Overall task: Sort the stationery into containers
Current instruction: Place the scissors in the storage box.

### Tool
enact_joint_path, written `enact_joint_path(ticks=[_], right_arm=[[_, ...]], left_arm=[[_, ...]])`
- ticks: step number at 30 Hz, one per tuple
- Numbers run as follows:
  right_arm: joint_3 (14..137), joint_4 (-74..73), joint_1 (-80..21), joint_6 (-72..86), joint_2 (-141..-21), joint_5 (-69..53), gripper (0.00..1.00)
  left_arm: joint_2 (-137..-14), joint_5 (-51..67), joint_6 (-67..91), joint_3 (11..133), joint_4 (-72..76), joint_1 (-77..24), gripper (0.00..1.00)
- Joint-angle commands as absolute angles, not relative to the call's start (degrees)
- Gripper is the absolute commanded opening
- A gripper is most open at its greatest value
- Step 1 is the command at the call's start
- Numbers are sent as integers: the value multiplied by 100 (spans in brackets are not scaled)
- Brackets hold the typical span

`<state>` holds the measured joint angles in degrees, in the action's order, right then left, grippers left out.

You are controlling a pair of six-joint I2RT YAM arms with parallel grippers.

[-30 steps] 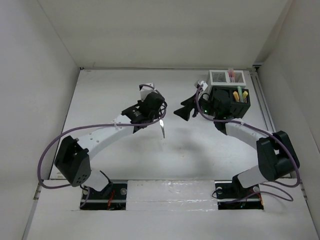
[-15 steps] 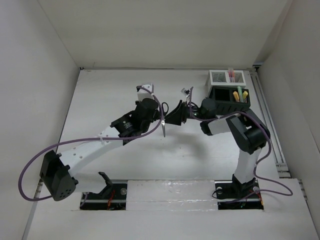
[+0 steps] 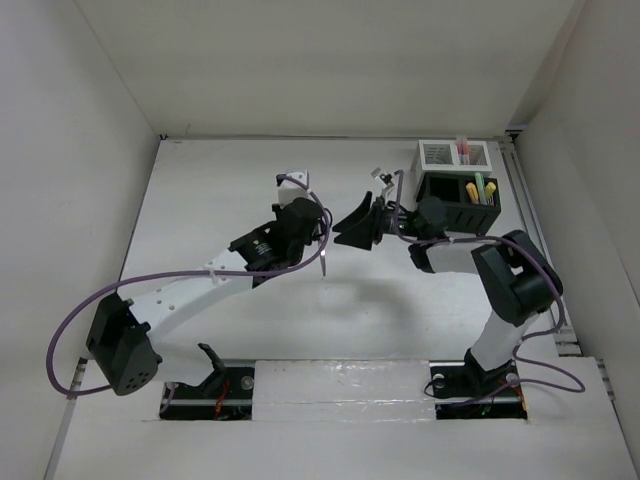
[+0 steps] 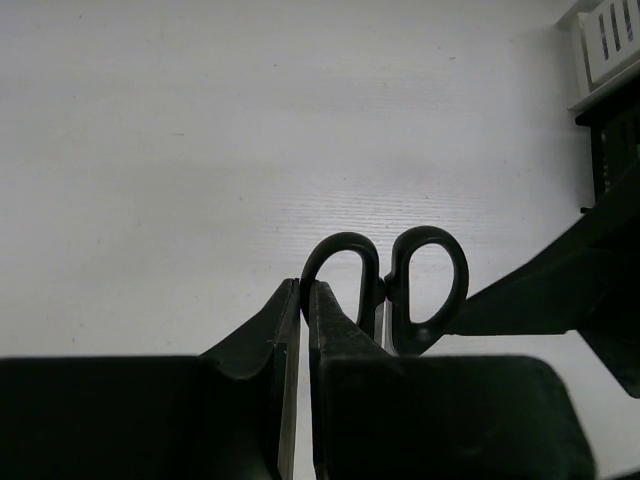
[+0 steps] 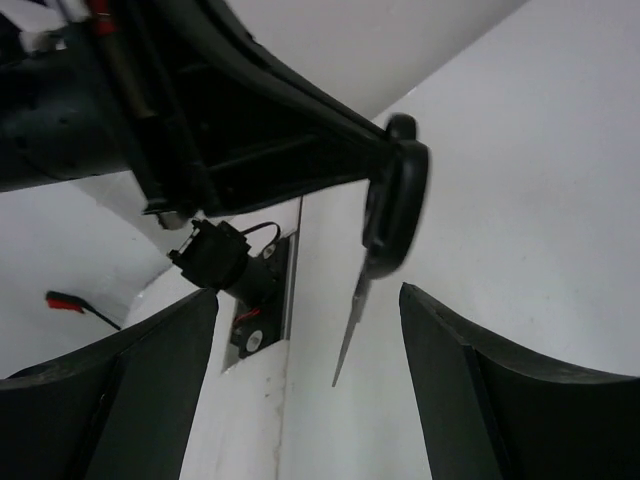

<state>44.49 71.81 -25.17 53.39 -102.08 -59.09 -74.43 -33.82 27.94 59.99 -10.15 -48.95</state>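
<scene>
My left gripper is shut on the black-handled scissors and holds them above the table, blade pointing down. In the left wrist view my fingers pinch one handle loop of the scissors. My right gripper is open, just right of the scissors and facing them. In the right wrist view the scissors hang between its spread fingers without touching them. The black mesh organiser holds yellow and green highlighters. The joined white mesh box holds red pens.
The containers stand at the table's back right, close behind my right arm. White walls enclose the table on three sides. The arm bases and a cabled bracket sit along the near edge.
My right gripper has shifted slightly left beside the scissors. My left arm shifted slightly and still holds the scissors.
</scene>
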Motion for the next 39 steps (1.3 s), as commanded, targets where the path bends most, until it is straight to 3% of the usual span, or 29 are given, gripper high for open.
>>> enact_joint_path(ticks=[1, 7, 12, 21, 39], right_arm=[[4377, 8431, -2505, 4598, -9722, -5810, 79], [4570, 6726, -2794, 3385, -9422, -5336, 79], [4570, 6250, -2848, 2980, -9299, -4808, 79], [4342, 5735, -2848, 2506, -8623, -4404, 76], [4693, 5704, -2979, 2364, -8991, -4518, 78]], left_arm=[[-7339, -3525, 2848, 6196, -967, -4878, 0], [-7119, -3296, 2848, 6196, -853, -4878, 0], [-6874, -3164, 2795, 6091, -853, -4878, 0], [-6820, -3217, 2795, 6091, -800, -4878, 0], [-6574, -2698, 2689, 5985, -571, -4878, 0]])
